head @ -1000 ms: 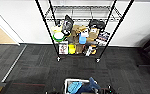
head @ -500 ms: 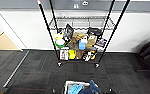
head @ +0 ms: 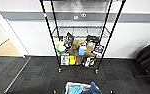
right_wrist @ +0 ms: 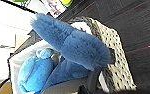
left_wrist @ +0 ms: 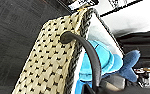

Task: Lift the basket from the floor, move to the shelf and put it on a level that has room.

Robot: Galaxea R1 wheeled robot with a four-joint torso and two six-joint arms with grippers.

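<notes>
You have the basket (head: 77,88) at 6 o'clock in the head view, low against the frame's bottom edge, with the shelf (head: 78,37) straight ahead at 12 o'clock against the white wall, standing on the floor (head: 36,75) of dark carpet. Whether either claw is apart, together or clamped on the basket, I cannot tell; the wrist views show a dark curved handle (left_wrist: 87,50) over the woven side, but no fingers plainly. To do this step well, I judge you should keep the basket level so the blue plush toy (right_wrist: 71,47) sticking over the rim does not tip out, and keep the rack centred as you close in. The lower tiers are crowded with boxes and bottles, so aim at the bare level (head: 81,28) above them, which looks to have room. Count: one basket, one shelf, one blue plush toy with a lighter blue soft thing beside it; the rack's small goods are too blurred to count.
</notes>
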